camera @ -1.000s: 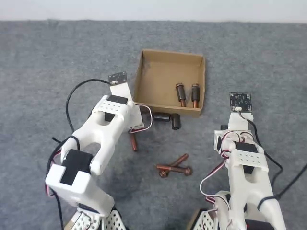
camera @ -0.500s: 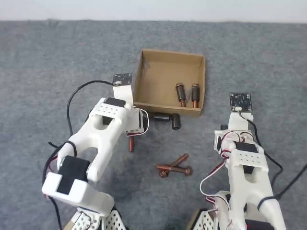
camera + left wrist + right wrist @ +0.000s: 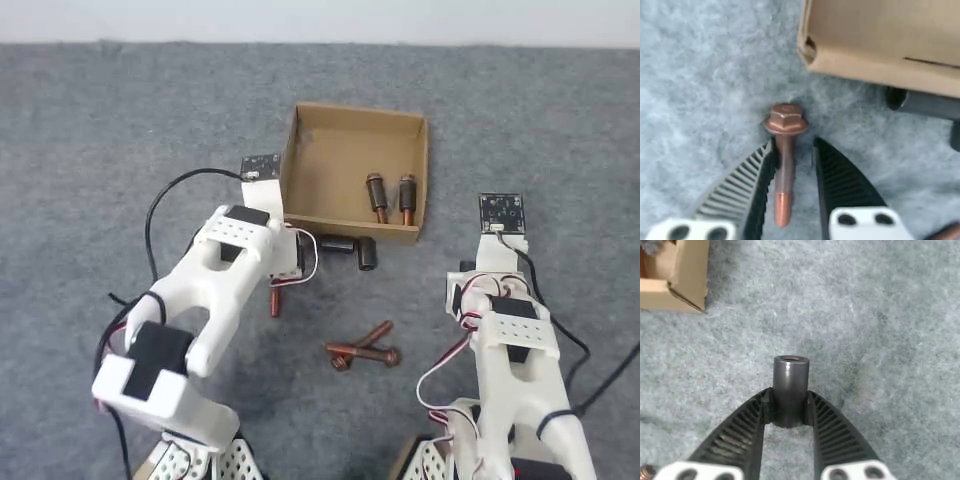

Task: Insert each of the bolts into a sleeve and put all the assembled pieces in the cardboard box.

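A copper bolt point(image 3: 785, 150) lies on the grey carpet just short of the cardboard box point(image 3: 880, 45). My left gripper point(image 3: 794, 145) is open narrowly astride its shank: one finger touches it, the other stands a small gap off. In the high view this bolt point(image 3: 274, 300) pokes out from under the left arm. My right gripper point(image 3: 789, 395) is shut on a black sleeve point(image 3: 790, 375), held just over the carpet to the right of the box point(image 3: 330, 165). Two assembled pieces point(image 3: 377, 197) point(image 3: 407, 198) lie inside the box.
Two loose black sleeves point(image 3: 338, 243) point(image 3: 368, 252) lie against the box's near wall. A small pile of copper bolts point(image 3: 360, 348) sits between the arms. One sleeve point(image 3: 925, 102) is close beside my left gripper. Open carpet surrounds the right gripper.
The left arm has moved only slightly, turning its gripper a little at the bolt on the carpet. The right arm has not moved.
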